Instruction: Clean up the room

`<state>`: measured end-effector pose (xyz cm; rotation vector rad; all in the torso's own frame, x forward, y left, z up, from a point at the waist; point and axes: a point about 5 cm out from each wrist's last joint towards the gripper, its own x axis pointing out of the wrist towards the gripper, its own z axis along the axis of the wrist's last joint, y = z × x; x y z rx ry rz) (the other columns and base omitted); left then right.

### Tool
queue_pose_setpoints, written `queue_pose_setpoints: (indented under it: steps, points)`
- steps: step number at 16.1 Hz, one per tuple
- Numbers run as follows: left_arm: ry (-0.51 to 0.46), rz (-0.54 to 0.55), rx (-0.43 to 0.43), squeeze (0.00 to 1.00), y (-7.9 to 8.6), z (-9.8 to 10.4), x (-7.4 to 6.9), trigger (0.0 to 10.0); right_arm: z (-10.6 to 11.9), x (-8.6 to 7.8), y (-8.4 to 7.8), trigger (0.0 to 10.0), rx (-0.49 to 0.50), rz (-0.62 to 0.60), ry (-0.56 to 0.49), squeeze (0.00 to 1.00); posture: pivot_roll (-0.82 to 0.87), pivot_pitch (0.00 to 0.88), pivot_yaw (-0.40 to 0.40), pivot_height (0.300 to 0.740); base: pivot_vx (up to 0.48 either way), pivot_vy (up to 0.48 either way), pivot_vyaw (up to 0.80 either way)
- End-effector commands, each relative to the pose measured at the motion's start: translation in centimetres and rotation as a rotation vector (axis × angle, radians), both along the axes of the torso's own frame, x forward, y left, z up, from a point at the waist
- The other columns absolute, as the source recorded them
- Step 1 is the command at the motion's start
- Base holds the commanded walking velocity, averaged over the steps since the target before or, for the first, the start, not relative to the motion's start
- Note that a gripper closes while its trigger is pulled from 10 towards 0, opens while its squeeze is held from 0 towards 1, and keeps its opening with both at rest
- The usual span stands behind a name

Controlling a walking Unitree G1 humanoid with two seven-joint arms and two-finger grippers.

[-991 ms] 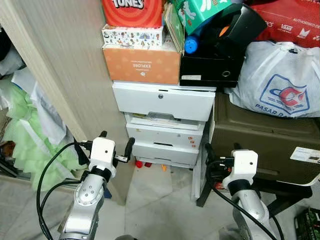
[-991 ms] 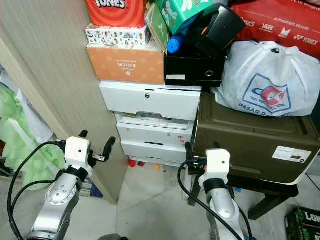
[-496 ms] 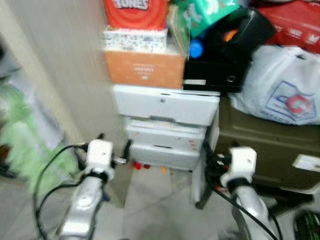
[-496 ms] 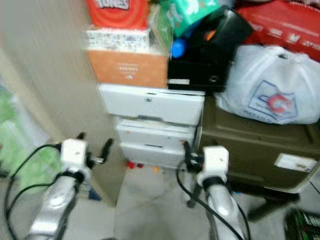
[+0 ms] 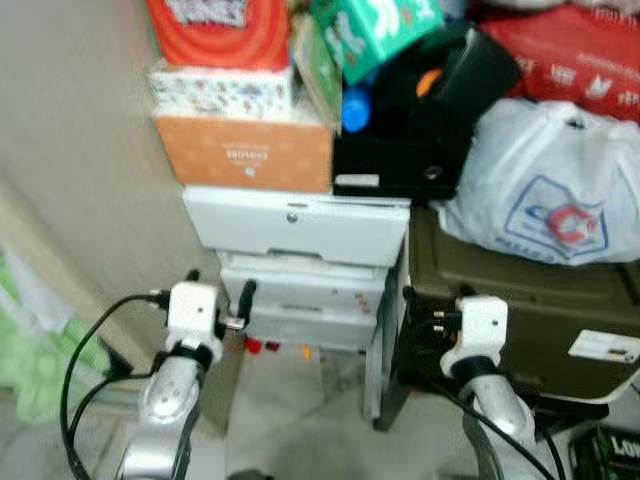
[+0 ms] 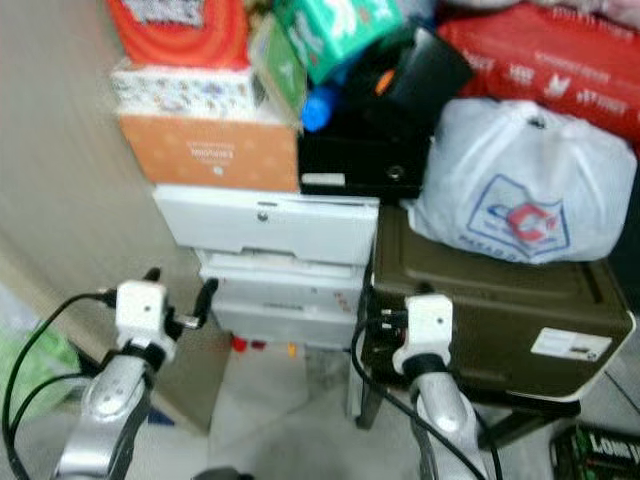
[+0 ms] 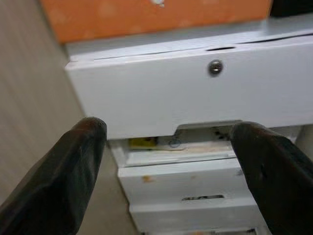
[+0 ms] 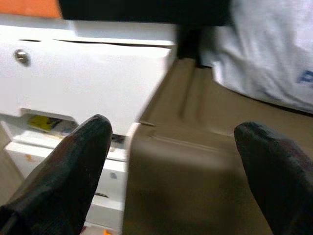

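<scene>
A white drawer unit (image 5: 300, 228) stands against the wall, with an orange box (image 5: 245, 155), a patterned box and a red tin stacked on top. Small red and orange bits (image 5: 255, 346) lie on the floor at its foot. My left gripper (image 5: 218, 290) is held up open in front of the lower drawers, nothing between its fingers (image 7: 73, 181). My right gripper (image 5: 437, 300) is open too, level with the gap between the drawers and an olive storage bin (image 5: 520, 300). The right wrist view looks at that bin's (image 8: 195, 161) corner.
A white plastic bag (image 5: 545, 195) lies on the olive bin. A black box (image 5: 400, 150), a blue bottle cap and a green pack sit above the drawers, with a red bag (image 5: 580, 60) behind. A beige panel (image 5: 80, 200) stands on the left. Grey floor tiles (image 5: 290, 420) lie below.
The whole picture has slid left and is blurred, so the camera has turned right. Both arms keep the same raised pose with open fingers.
</scene>
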<state>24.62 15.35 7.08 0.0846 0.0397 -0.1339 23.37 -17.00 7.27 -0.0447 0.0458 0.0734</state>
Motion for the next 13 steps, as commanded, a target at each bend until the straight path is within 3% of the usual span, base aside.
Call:
queue_pose_setpoints:
  steps: [1, 7, 13]
  points:
    - [0.004, -0.006, -0.001, 0.00, -0.3, 0.0, -0.2, 10.0, -0.2, -0.3, -0.9, 10.0, 0.003, -0.036, 0.021, 0.00, -0.04, 0.065, 0.019, 0.740, 0.000, 0.000, 0.00]
    - [0.015, 0.018, 0.018, 0.00, 1.4, -0.1, -0.6, 10.0, 0.0, -0.9, -1.6, 10.0, -0.031, -0.086, 0.011, 0.00, -0.05, 0.068, 0.032, 0.740, 0.000, 0.000, 0.00]
    - [0.025, 0.022, 0.020, 0.00, 1.6, -0.3, -1.0, 10.0, 0.0, -1.1, -2.0, 10.0, -0.059, -0.113, 0.018, 0.00, -0.05, 0.064, 0.025, 0.740, 0.000, 0.000, 0.00]
